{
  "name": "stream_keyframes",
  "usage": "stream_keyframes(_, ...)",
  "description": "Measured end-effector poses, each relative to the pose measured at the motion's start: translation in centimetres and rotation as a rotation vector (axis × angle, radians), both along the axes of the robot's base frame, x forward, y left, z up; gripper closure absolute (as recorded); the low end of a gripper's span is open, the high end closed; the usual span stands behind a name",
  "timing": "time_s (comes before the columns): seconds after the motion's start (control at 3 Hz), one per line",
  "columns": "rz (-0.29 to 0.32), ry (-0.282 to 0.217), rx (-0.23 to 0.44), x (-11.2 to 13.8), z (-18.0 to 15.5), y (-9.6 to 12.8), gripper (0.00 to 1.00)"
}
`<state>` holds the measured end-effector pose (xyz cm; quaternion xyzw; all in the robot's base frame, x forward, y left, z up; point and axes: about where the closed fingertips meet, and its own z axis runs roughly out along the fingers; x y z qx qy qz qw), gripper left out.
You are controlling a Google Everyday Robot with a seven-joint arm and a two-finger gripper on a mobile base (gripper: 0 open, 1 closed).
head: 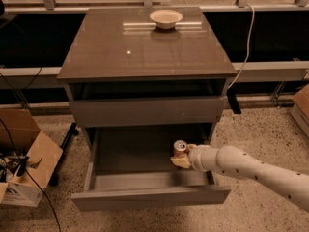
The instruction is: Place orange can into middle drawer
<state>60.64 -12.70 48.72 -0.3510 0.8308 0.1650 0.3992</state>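
The orange can (180,147) stands upright, its silver top showing, inside the open middle drawer (130,153) near the drawer's right wall. My gripper (182,159) reaches in from the right on a white arm and is shut on the can's lower body, so the can's sides are mostly hidden by the tan fingers (181,162). I cannot tell whether the can's base touches the drawer floor. The drawer is pulled out toward the camera, its plain front strip (149,197) at the bottom.
A closed grey drawer front (147,111) sits above the open drawer. A cream bowl (166,18) rests at the back of the cabinet top (125,52). An open cardboard box (24,163) with cables stands on the floor at left. A white cable (248,37) hangs at right.
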Motion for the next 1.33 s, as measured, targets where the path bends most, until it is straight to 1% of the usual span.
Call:
stream_keyframes(0.33, -0.008, 0.02, 0.009, 0.0, -4.0, -1.2, 1.0)
stream_keyframes(0.67, -0.031, 0.032, 0.021, 0.1, -7.3, -2.5, 0.81)
stream_keyframes(1.33, -0.028, 0.038, 0.027, 0.0, -7.8, -2.1, 0.34)
